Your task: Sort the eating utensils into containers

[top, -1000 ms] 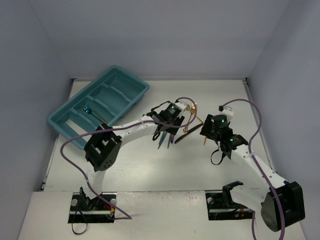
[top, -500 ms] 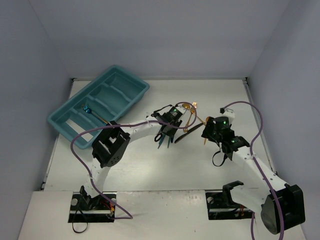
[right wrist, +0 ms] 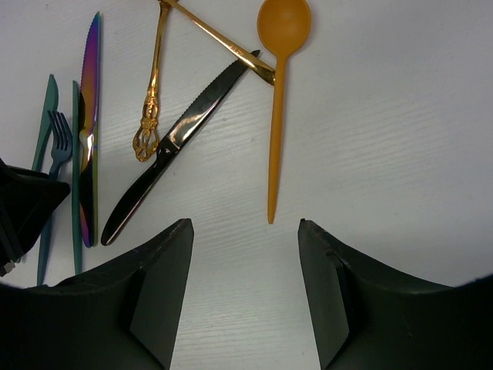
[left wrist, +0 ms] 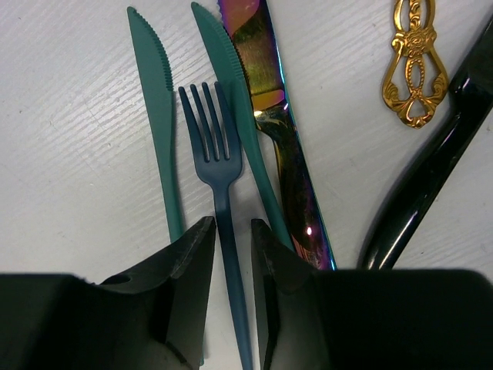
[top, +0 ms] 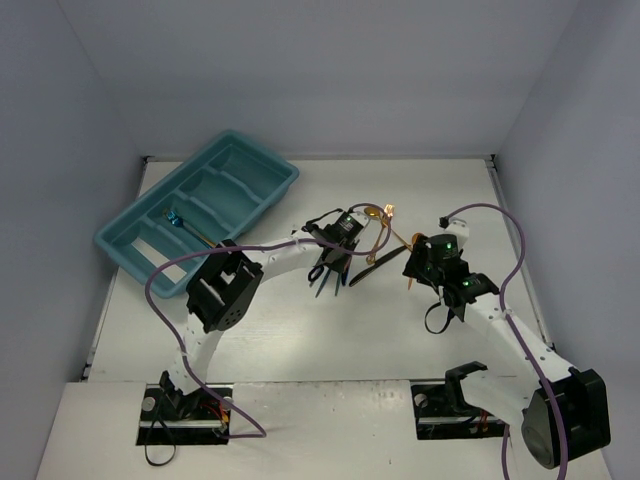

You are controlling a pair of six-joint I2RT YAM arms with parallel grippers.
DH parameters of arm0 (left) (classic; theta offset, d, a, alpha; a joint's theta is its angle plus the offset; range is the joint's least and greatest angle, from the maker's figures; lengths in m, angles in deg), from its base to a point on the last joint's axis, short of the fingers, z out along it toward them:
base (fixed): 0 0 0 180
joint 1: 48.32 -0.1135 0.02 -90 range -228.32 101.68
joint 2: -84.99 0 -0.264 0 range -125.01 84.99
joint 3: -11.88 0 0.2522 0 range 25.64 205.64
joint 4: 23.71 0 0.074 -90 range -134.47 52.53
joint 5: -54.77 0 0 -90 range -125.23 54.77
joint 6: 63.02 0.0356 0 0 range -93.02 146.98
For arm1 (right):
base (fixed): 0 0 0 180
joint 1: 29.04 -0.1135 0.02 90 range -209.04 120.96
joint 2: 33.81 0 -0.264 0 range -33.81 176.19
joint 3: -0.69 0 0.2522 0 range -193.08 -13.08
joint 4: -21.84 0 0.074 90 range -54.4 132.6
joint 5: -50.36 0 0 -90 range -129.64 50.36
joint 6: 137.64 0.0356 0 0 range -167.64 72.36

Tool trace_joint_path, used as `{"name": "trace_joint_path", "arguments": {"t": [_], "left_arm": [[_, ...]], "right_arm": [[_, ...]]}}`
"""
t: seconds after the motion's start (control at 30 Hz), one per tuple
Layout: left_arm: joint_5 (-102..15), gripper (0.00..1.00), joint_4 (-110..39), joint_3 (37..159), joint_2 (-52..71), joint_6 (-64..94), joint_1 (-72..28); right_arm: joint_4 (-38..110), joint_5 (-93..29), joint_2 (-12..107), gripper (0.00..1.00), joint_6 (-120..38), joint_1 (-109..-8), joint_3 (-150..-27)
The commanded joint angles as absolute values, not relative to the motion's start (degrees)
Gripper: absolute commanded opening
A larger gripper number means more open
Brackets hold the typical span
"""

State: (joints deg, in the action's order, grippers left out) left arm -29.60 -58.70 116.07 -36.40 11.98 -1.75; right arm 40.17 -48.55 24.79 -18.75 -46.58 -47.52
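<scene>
Several utensils lie mid-table. In the left wrist view a dark blue fork [left wrist: 212,131] lies between two teal knives [left wrist: 154,100], with an iridescent purple knife [left wrist: 266,100], a black knife [left wrist: 431,177] and an ornate gold handle [left wrist: 416,69] to the right. My left gripper [left wrist: 231,231] is low over them, jaws narrowly open astride the fork's handle, table showing on both sides. My right gripper [right wrist: 245,231] is open and empty, just short of an orange spoon's [right wrist: 276,116] handle tip. The teal tray [top: 120,250] sits at the far left with one blue-and-gold utensil [top: 180,222] in a compartment.
In the right wrist view a gold utensil [right wrist: 216,38] crosses the black knife's [right wrist: 177,150] tip and the orange spoon's neck. Grey walls close in the table on three sides. Purple cables loop beside both arms.
My left gripper has shifted slightly toward me and lowered over the teal and blue utensils, its elbow swinging right. The right arm has barely moved.
</scene>
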Motion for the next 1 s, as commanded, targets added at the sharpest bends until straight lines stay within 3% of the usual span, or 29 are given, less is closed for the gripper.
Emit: {"name": "trace_joint_path", "arguments": {"t": [0.0, 0.17, 0.33, 0.57, 0.97], "left_arm": [[-30.4, 0.2, -59.4, 118.8, -35.6, 11.7, -2.4], [-31.7, 0.15, -59.4, 118.9, -36.0, 11.0, -2.4], [-31.5, 0.0, -60.3, 119.6, -33.5, 10.5, -2.4], [-24.5, 0.0, -65.7, 123.5, -21.0, 8.9, -5.1], [-21.9, 0.0, -67.0, 114.9, -7.8, -6.7, -34.9]], "right_arm": [[39.0, -48.7, 23.5, 0.54, -19.0, -46.0, -47.2], [39.0, -48.6, 23.8, 0.54, -19.1, -45.8, -47.2], [39.1, -48.6, 23.5, 0.54, -19.5, -45.7, -47.4], [39.1, -49.3, 23.6, 0.54, -20.7, -45.3, -47.8], [39.1, -48.8, 25.0, 0.54, -23.0, -44.9, -49.9]]}}
